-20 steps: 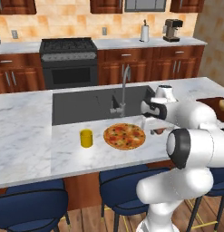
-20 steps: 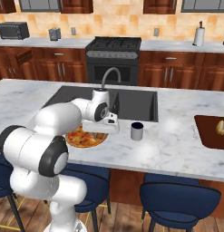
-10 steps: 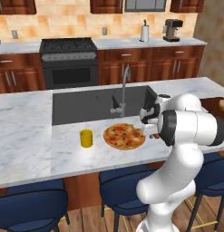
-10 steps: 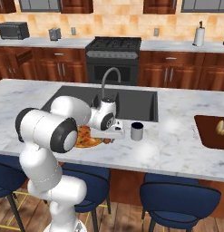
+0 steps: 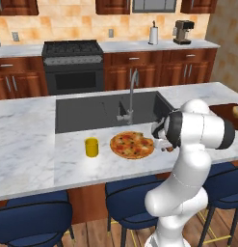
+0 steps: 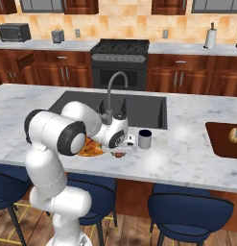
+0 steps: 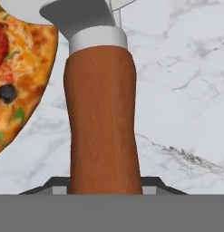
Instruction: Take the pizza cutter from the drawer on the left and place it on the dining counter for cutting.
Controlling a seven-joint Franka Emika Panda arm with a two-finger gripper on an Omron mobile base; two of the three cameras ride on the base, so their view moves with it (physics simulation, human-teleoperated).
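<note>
The pizza cutter (image 7: pixel 102 113) sits low over the dining counter (image 7: pixel 177 90), just beside the pizza (image 7: pixel 18 72). The gripper (image 6: pixel 121 153) is closed on its brown handle. A light grey cup (image 6: pixel 145 139) stands near the pizza, on the gripper's other side.

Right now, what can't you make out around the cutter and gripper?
- Whether the pizza cutter touches the dining counter: hand view, its handle covers the spot below.
- Its wheel blade: hand view, cut off by the top edge.
- The gripper: right base view, too small to see its grip; left base view, behind the arm's forearm.
- Pizza's right edge: right base view, behind the arm.
</note>
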